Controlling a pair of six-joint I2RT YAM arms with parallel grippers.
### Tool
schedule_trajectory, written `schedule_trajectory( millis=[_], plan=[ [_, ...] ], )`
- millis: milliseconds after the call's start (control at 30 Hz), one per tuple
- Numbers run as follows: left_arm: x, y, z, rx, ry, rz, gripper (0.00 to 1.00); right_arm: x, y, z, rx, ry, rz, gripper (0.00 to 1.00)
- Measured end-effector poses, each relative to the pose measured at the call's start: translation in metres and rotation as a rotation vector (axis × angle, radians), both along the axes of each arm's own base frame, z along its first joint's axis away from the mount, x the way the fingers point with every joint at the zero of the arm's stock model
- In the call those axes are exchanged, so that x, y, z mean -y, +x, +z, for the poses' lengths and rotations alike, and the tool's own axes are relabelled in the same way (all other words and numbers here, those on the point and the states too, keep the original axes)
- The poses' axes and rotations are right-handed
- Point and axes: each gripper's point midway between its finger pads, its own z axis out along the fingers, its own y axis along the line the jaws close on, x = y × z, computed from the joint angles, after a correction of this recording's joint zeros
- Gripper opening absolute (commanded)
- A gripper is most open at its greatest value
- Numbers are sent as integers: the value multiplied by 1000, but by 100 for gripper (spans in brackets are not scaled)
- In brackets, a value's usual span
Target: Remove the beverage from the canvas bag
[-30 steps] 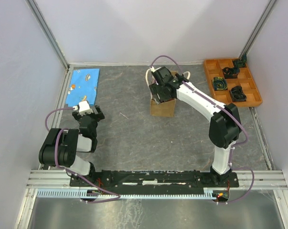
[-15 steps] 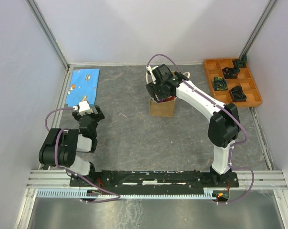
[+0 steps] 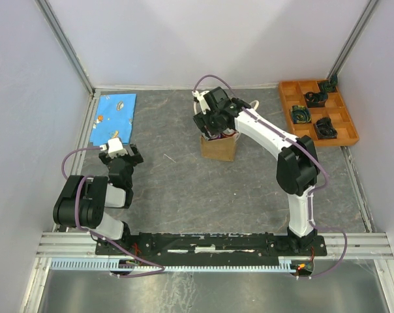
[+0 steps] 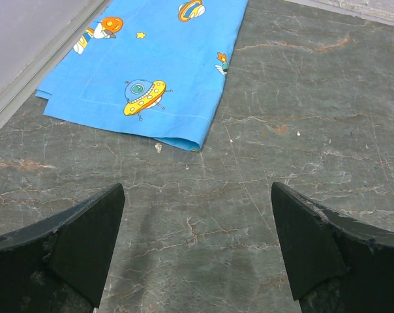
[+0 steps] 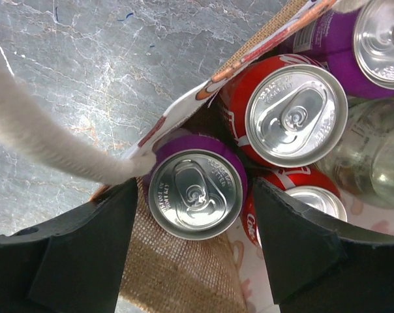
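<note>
Black and wedge-shaped, the two fingers [image 5: 86, 261] of the right claw [image 5: 194, 195] stand spread, one on each side of a purple-sided aluminium drink can [image 5: 196, 189]. A slim gap shows between each finger and the can's wall, so nothing is pinched. That can stands upright just inside the wall of the tan burlap canvas bag [image 5: 164, 277]. Packed close around it are a red drink can [image 5: 295, 116], a second red can [image 5: 318, 203] partly hidden by a finger, another purple can [image 5: 373, 39] and a clear bottle [image 5: 373, 156]. One cream-white loop handle [image 5: 47, 143] of the bag trails off to the left. From above, the right claw [image 3: 213, 127] hangs at the open mouth of the bag [image 3: 218, 149], which stands on the grey marbled worktop [image 3: 171, 189] toward the far side, just right of the middle. An orange compartment tray [image 3: 295, 88] sits in the far right corner, well apart from the bag. At the near left, the left claw [image 4: 197, 215] is spread wide and empty above the worktop, with a blue cartoon-print cloth [image 4: 151, 59] lying flat beyond it toward the far left corner.
</note>
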Motion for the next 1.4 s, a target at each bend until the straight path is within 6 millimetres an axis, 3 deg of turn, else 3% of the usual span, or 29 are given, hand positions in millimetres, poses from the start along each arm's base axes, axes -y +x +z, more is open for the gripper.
schedule_trajectory(
  millis=[567,900,1000,1067,1100,1133,1400],
  plan=[
    [0,0,0,0,0,0,99,-2,6,-24,-15,-8,-16,77],
    [0,0,0,0,0,0,99,-3,7,-29,-15,9,-33,68],
    [0,0,0,0,0,0,99,-3,8,-30,-14,9,-33,51],
    [0,0,0,0,0,0,99,-3,8,-31,-13,9,-34,27],
    [0,0,0,0,0,0,99,-3,8,-31,-13,9,-36,8],
    [0,0,0,0,0,0,99,-3,8,-30,-13,10,-37,0],
    [0,0,0,0,0,0,99,1,8,-27,6,13,-62,0]
  ],
)
